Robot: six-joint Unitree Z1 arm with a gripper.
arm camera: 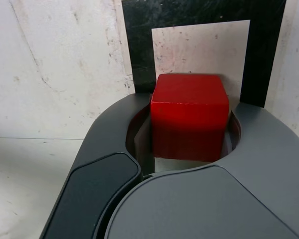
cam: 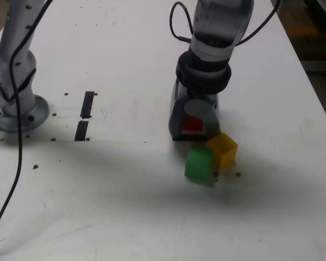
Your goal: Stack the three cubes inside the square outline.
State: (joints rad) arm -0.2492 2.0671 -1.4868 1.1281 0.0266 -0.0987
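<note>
Showing a plain red cube [arm camera: 190, 117], straight-edged, upper face brighter, claw [arm camera: 187, 122] closed on its sides

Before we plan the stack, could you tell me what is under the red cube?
White surface inside the black outline shows beside the red cube; whatever its base covers stays hidden.

Gripper [arm camera: 189, 124] shut on red cube [cam: 192, 123], one jaw either side of it. Jaws curve in around the cube, inner faces partly hidden. Exterior view: wrist [cam: 204, 70] sits above the cube in frame, forearm [cam: 223, 22] slants up and to the view's right from there, out the top. Base [cam: 23, 115] well to the view's left of the cube, lower link [cam: 19, 32] rising out of frame.
</note>
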